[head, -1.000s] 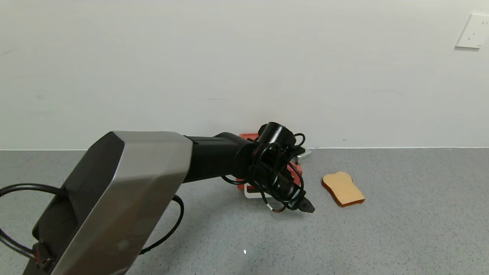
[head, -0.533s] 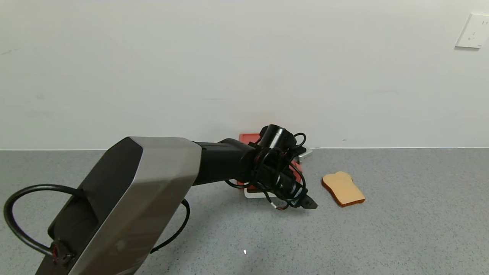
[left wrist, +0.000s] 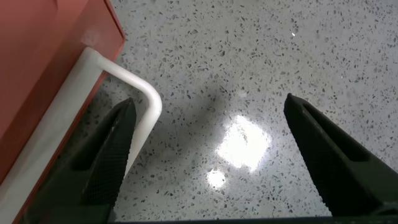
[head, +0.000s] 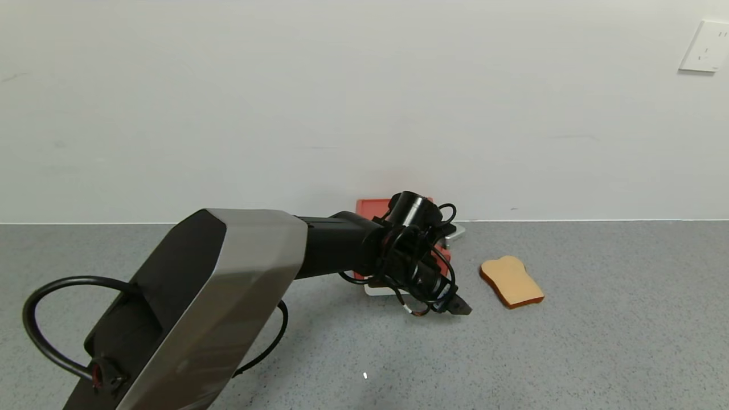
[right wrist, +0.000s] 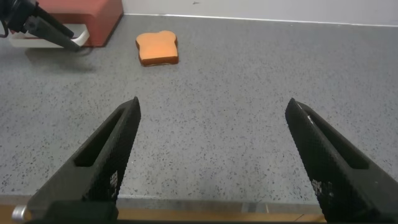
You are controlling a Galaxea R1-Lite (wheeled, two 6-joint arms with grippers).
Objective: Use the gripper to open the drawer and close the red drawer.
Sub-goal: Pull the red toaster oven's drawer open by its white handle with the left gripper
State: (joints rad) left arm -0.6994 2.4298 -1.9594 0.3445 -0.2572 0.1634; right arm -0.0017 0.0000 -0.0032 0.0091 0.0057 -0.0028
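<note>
The red drawer [head: 370,206] stands against the wall, mostly hidden behind my left arm, with its white loop handle [head: 379,289] at the front. My left gripper [head: 458,307] hangs low over the grey counter just in front and to the right of the handle. In the left wrist view it [left wrist: 208,124] is open; the handle's rounded corner [left wrist: 134,87] lies just inside one finger [left wrist: 106,162], and the red drawer front [left wrist: 43,56] is beside it. My right gripper [right wrist: 211,143] is open and empty, well above the counter's near edge.
A tan toast-shaped slice [head: 511,281] lies flat on the counter to the right of the drawer; it also shows in the right wrist view [right wrist: 158,48]. A silver-grey part of my left wrist shows beside the drawer. A wall socket [head: 706,46] is high at right.
My left arm has reached farther forward, its silver housing shifting right. The gripper tip stays near the handle, nudged slightly right. The toast has not moved.
</note>
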